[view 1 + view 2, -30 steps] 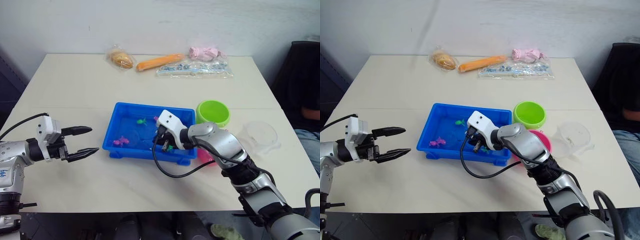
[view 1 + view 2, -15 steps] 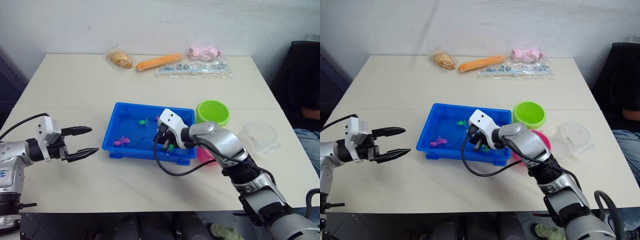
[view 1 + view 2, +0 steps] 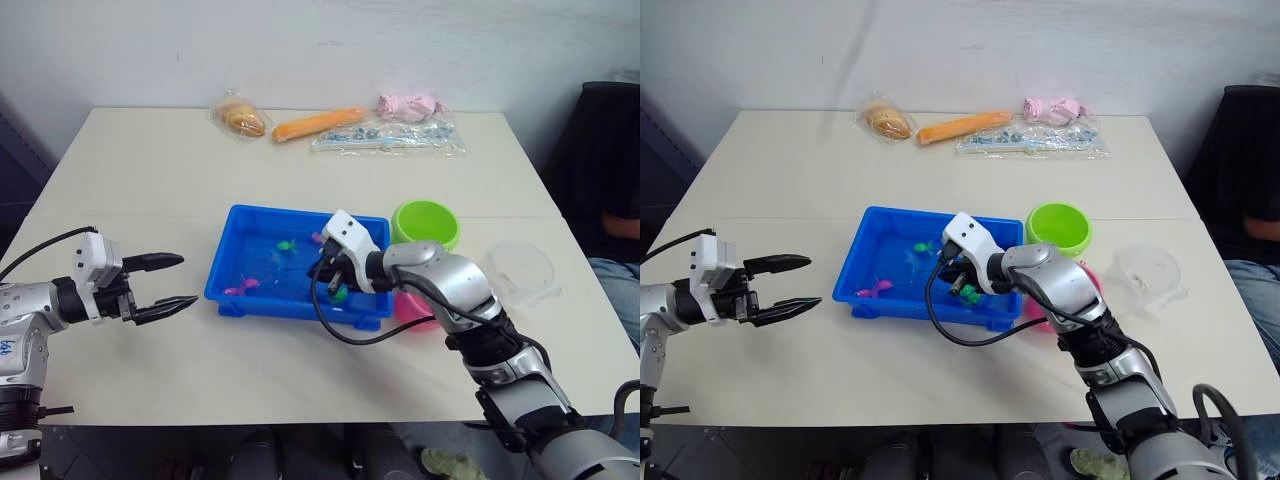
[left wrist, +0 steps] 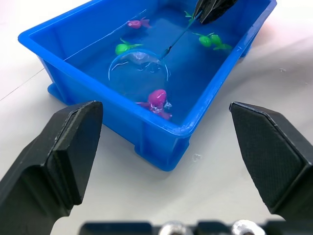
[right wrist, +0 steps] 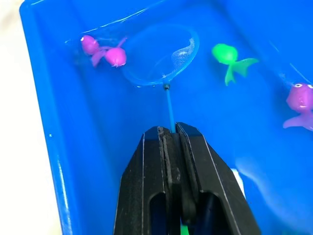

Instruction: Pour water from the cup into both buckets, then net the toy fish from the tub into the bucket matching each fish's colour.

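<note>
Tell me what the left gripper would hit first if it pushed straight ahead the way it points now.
Probably the near wall of the tub: the left gripper, jaws open, points across bare table straight at it.

Head pair looking forward and down over the worktop. Left wrist view facing the tub from outside; right wrist view close inside it. Tub shared by all.

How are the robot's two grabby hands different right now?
The right gripper is shut on the net, while the left gripper is open and holds nothing. The right gripper reaches into the blue tub; the left gripper hangs over the table beside it. Both have two black fingers.
</note>
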Motion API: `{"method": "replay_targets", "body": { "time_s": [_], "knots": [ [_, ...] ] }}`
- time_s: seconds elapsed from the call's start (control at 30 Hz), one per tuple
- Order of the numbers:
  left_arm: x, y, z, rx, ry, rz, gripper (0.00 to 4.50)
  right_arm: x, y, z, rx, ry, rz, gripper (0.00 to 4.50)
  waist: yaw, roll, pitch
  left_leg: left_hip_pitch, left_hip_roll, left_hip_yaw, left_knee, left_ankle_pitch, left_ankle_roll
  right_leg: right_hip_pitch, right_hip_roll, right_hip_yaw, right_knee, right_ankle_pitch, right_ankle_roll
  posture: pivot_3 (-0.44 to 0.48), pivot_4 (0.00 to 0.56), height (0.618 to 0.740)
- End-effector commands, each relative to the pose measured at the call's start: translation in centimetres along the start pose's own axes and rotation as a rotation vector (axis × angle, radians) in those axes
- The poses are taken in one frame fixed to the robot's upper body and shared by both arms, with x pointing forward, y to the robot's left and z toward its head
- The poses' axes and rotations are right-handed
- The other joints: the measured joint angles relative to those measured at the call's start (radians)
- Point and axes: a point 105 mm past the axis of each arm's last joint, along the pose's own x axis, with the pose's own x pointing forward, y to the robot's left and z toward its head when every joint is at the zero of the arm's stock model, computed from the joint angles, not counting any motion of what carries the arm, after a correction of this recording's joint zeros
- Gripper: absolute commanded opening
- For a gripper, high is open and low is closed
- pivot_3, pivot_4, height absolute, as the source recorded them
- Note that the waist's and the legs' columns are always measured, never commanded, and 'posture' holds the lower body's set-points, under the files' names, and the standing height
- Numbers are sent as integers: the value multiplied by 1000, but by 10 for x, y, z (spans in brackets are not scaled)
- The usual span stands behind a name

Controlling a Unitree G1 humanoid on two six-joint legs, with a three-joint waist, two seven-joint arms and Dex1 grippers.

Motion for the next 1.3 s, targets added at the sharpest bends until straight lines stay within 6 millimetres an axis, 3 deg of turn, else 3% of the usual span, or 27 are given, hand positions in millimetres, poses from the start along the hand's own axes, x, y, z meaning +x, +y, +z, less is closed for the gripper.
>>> {"method": "replay_targets", "body": {
  "time_s": [0.03,0.37,1.3],
  "knots": [
    [-2,3,8,36,-13,10,4462,-6,2,7,-17,-35,0,0,0,0,0,0,0,0,0,0,0,0,0,0,0,0,0,0,150,740],
    [-2,4,8,40,-14,12,4462,-7,0,-2,-68,11,-4,0,0,0,0,0,0,0,0,0,0,0,0,0,0,0,0,0,150,740],
    [-4,3,8,45,-13,18,4462,-6,12,5,-3,-29,55,0,0,0,0,0,0,0,0,0,0,0,0,0,0,0,0,0,150,740]
  ]
}}
